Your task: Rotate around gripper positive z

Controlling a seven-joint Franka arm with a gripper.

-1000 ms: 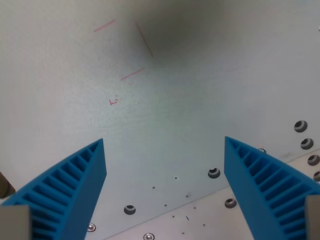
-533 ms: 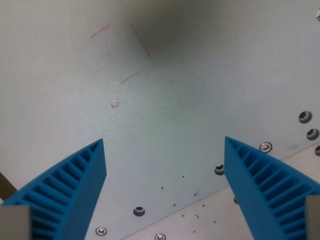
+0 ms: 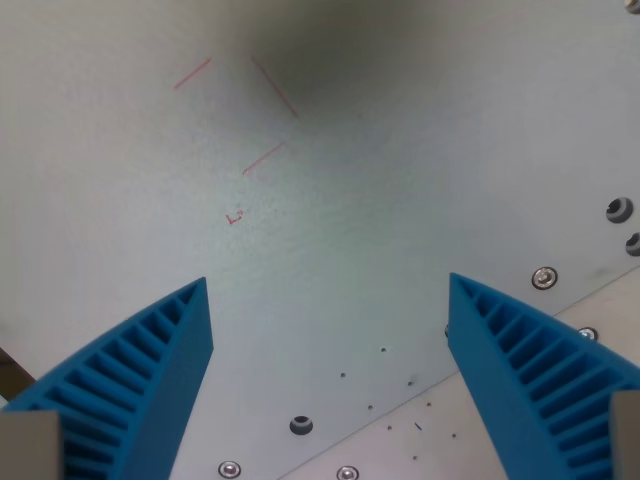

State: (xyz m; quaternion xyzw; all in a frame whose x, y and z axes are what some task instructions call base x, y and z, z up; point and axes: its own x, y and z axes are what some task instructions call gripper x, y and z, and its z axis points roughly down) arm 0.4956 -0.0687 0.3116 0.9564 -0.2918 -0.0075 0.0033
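Note:
My gripper (image 3: 328,290) is open, its two blue ribbed fingers (image 3: 140,380) rising from the bottom corners of the wrist view with nothing between them. Below lies a pale grey metal table plate (image 3: 400,170). Thin red pen marks (image 3: 272,85) are drawn on it at the upper left, with a small red tick (image 3: 234,217) under them. No loose object shows in this view.
A seam between two plates runs diagonally across the lower right. Screw holes and bolt heads (image 3: 543,277) line it, with more holes (image 3: 619,210) at the wrist view's right edge and one hole (image 3: 300,425) near the bottom. A dark soft shadow lies at the top.
The whole table scene has turned and shifted: the holes and seam slid toward the wrist view's right and, at the right side, up, the red marks tilted slightly. That is the camera rotating; the fingers stayed open.

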